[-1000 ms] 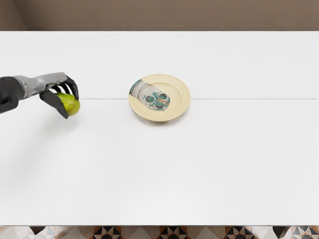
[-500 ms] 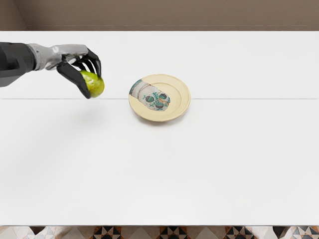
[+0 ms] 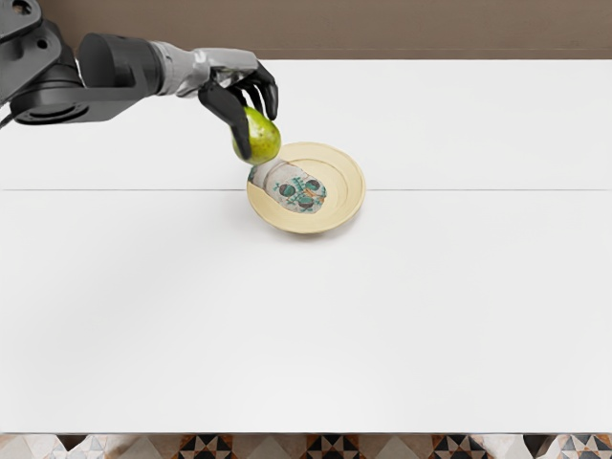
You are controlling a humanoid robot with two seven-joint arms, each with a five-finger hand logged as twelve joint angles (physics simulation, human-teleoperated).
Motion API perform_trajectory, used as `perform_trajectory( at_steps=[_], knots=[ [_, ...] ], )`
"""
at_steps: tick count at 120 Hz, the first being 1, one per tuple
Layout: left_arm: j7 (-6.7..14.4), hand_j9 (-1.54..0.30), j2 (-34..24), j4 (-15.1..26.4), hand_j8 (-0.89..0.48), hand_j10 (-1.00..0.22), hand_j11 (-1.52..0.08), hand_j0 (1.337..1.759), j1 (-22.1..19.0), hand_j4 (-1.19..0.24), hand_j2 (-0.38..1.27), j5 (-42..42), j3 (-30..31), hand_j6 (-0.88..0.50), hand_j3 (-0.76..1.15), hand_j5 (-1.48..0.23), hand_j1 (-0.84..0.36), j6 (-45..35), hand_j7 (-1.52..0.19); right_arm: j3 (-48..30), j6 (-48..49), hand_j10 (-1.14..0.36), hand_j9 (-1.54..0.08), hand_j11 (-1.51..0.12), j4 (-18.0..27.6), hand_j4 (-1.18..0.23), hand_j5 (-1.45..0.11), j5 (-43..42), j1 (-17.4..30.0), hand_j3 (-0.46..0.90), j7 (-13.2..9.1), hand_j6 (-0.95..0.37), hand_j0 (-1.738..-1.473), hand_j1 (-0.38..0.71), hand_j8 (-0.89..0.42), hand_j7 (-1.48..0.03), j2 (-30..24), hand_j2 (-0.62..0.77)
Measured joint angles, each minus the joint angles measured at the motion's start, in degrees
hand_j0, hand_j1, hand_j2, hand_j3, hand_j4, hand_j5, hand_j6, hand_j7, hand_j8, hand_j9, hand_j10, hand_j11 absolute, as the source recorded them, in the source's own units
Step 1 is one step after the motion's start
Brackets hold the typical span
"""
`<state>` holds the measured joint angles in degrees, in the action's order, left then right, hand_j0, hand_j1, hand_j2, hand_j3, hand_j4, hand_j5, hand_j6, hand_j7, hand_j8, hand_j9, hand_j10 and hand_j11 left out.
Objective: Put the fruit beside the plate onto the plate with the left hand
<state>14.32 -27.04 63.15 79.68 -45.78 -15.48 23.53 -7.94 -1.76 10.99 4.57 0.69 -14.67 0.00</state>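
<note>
Green going to yellow, the pear (image 3: 260,137) is pinched in my fingers (image 3: 271,94) in the head view. My left arm (image 3: 115,67) comes in from the upper left corner, dark near the shoulder and grey metal toward the wrist, and reaches over the far part of the white bench (image 3: 306,316). The black fingers curl over the top and far side of the pear. My thumb (image 3: 234,120) runs down its near left side, so the fruit is clamped between them with its broad end pointing down.

The pear hangs at the upper left rim of the plate (image 3: 349,177), and its lower end overlaps that rim in this view. It is not lying in the plate's middle. From this one angle I cannot tell whether it touches the rim or is held clear above it.

The plate is round and pale yellow, with a teal and brown pattern in its well. It rests flat on the bench, a little toward the far side. A thin grey line (image 3: 478,189) crosses the bench from left to right and meets the plate on both sides. Beyond the far edge of the bench is a brown wall (image 3: 382,29), and below the near edge a strip of patterned floor (image 3: 330,447) shows.
</note>
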Motion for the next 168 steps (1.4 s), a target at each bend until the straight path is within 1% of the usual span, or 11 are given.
perform_trajectory(
  at_steps=[5,7,34,42,43,57,104,127,136,152,168],
  knots=[
    [0.0,-1.04,1.14,-1.23,-0.43,-0.56,-1.03,1.655,0.68,-0.75,0.9,0.06,0.41,-0.49,0.0,-1.08,-0.4,0.01,-1.06,0.02,0.0,-0.03,-0.04,-0.04,0.0,-0.03,-0.04,0.0,0.01,0.0,0.0,-0.03,-1.658,-0.31,-0.03,-0.04,0.0,-0.01],
    [0.0,-1.04,1.62,-1.71,-0.47,-0.57,-1.03,1.655,0.94,-0.76,0.91,-0.02,0.59,-0.49,0.0,-1.07,-0.4,-0.01,-1.05,0.02,0.0,-0.03,-0.04,-0.04,0.0,-0.03,-0.04,0.0,0.01,0.0,0.01,-0.03,-1.658,-0.31,-0.03,-0.04,0.0,-0.01],
    [0.02,-1.05,6.28,-6.74,-0.47,-0.6,-1.04,1.654,3.82,-0.76,0.95,-0.4,2.34,-0.54,0.0,-1.08,-0.39,0.05,-1.06,0.11,0.0,-0.03,-0.04,-0.04,0.0,-0.03,-0.04,-0.13,0.08,0.0,0.07,-0.03,-1.658,-0.31,-0.03,-0.04,0.0,-0.01],
    [0.02,-1.05,7.47,-7.73,-0.46,-0.59,-1.04,1.654,4.39,-0.76,0.95,-0.44,2.92,-0.53,0.0,-1.08,-0.4,0.04,-1.07,0.14,0.0,-0.03,-0.04,-0.04,0.0,-0.03,-0.04,-0.15,0.09,0.0,0.07,-0.03,-1.658,-0.31,-0.03,-0.04,0.0,-0.01],
    [0.02,-1.05,7.54,-7.84,-0.5,-0.59,-1.04,1.654,4.48,-0.76,0.95,-0.4,2.97,-0.53,0.0,-1.08,-0.4,0.0,-1.06,0.15,0.0,-0.03,-0.04,-0.04,0.0,-0.03,-0.04,-0.16,0.09,0.0,0.07,-0.03,-1.658,-0.31,-0.03,-0.04,0.0,-0.01],
    [0.05,-1.06,9.01,-8.95,-0.48,-0.59,-1.05,1.653,5.42,-0.76,0.95,-0.43,3.53,-0.55,0.0,-1.08,-0.4,-0.08,-1.07,0.19,0.0,-0.03,-0.04,-0.04,0.0,-0.03,-0.04,-0.18,0.16,0.0,0.08,-0.03,-1.658,-0.31,-0.03,-0.04,0.0,-0.01],
    [0.02,-1.08,14.33,-15.27,-0.5,-0.62,-1.08,1.651,6.26,-0.77,1.03,-0.5,6.2,-0.58,0.0,-1.1,-0.41,-0.06,-1.08,0.23,0.0,-0.03,-0.04,-0.04,0.03,-0.03,-0.04,-0.36,0.35,0.0,0.05,-0.03,-1.658,-0.31,-0.03,-0.04,0.0,-0.01],
    [0.0,-1.08,15.1,-16.89,-0.5,-0.62,-1.09,1.649,6.27,-0.77,1.03,-0.47,7.06,-0.58,0.0,-1.1,-0.41,-0.08,-1.08,0.22,0.0,-0.03,-0.04,-0.04,0.08,-0.03,-0.04,-0.44,0.43,0.0,0.07,-0.03,-1.658,-0.31,-0.03,-0.04,0.0,-0.01],
    [-0.07,-0.98,15.58,-17.1,-0.49,-0.59,-0.99,1.651,6.11,-0.7,0.89,-0.25,6.98,-0.57,0.0,-1.0,-0.37,-0.98,-0.98,0.21,0.0,-0.03,-0.04,-0.04,0.09,-0.03,-0.04,-0.45,0.44,0.0,0.07,-0.03,-1.658,-0.31,-0.03,-0.04,0.0,-0.01],
    [-0.15,-0.65,15.7,-16.93,-0.36,-0.42,-0.65,1.654,6.0,-0.47,0.5,-0.07,7.04,-0.4,0.0,-0.66,-0.15,-6.11,-0.65,0.21,0.0,-0.03,-0.04,-0.04,0.19,-0.03,-0.04,-0.45,0.45,0.0,0.08,-0.03,-1.658,-0.31,-0.03,-0.04,0.0,-0.01],
    [-0.18,-0.43,15.64,-16.63,-0.26,-0.28,-0.43,1.656,5.97,-0.31,0.27,0.06,7.04,-0.28,0.0,-0.43,0.01,-7.77,-0.43,0.21,0.0,-0.03,-0.04,-0.04,0.3,-0.03,-0.04,-0.45,0.45,0.0,0.08,-0.03,-1.658,-0.31,-0.03,-0.04,0.0,-0.01]
  ],
)
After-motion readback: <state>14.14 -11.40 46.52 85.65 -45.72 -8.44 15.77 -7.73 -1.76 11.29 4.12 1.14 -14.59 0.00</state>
